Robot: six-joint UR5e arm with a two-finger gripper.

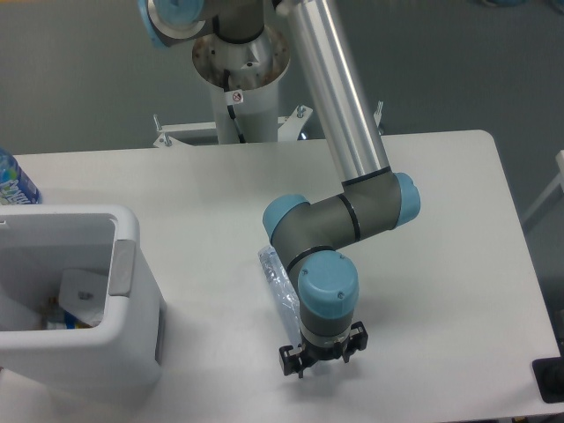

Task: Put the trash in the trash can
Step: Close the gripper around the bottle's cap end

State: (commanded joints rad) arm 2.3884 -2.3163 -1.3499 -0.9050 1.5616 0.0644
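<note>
The trash, a crushed clear plastic bottle [277, 278], lies on the white table, running from the middle toward the front edge. Only its far half shows, because the arm's wrist covers the near half. My gripper [322, 359] points straight down over that hidden near end. Its fingers sit under the wrist, spread wide open, but any contact with the bottle cannot be made out. The trash can [123, 264], a white bin with a grey panel on its rim, stands at the front left. A whitish flat piece [84, 291] and other items lie inside it.
An upright blue-labelled bottle [13, 181] stands at the left edge behind the bin. The arm's base column [240, 84] rises behind the table. A black object [551, 379] sits past the table's front right corner.
</note>
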